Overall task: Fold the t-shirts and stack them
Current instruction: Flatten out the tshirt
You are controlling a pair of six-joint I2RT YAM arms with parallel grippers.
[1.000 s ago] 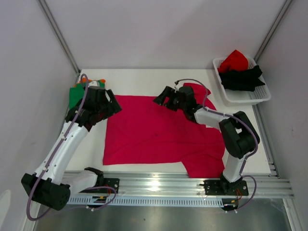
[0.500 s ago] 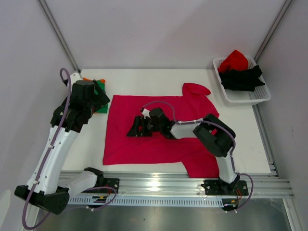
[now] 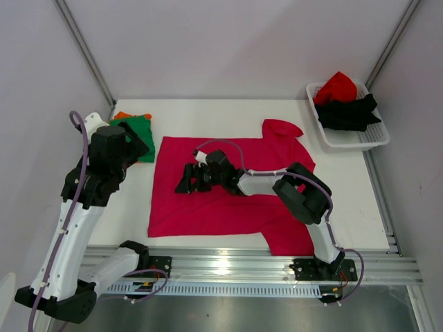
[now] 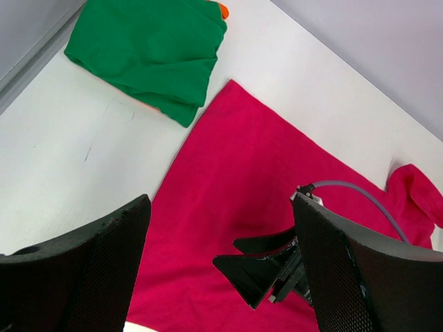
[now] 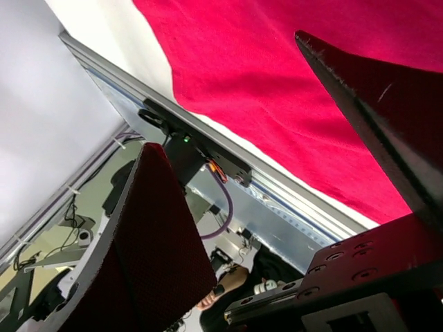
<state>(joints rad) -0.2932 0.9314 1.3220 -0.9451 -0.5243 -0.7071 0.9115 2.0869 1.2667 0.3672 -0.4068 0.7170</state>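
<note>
From above, the right gripper [image 3: 188, 181] has swept off the far side edge and now hangs low over the left-centre of the magenta t-shirt [image 3: 208, 211]. It is splayed wide and carries nothing. The left gripper [image 3: 133, 149] has drawn back off the shirt's far-left corner to the left margin of the bench [image 3: 208, 114]. There it sits beside the folded green t-shirt [image 3: 138, 130], which lies on an orange t-shirt [image 3: 123, 115]. It too is released and empty. The magenta shirt lies spread flat mid-bench with no fold in its body yet. A red t-shirt [image 3: 337, 86] and a black t-shirt [image 3: 349, 112] wait in the basket [image 3: 346, 144] at the far right. The left wrist view shows its two fingers standing well apart with bare bench and magenta cloth between them. The green shirt lies clear at upper left, and the other arm's open gripper is poised above the cloth. The right wrist view shows its own fingers gaping with only magenta cloth and the front rail [image 5: 208, 149] beyond, and nothing pinched. Both arms seem to have finished smoothing and to be re-placing themselves, so the first fold probably comes next. That fold calls for a fresh grasp on an edge, most likely the near-left hem or the side.
</note>
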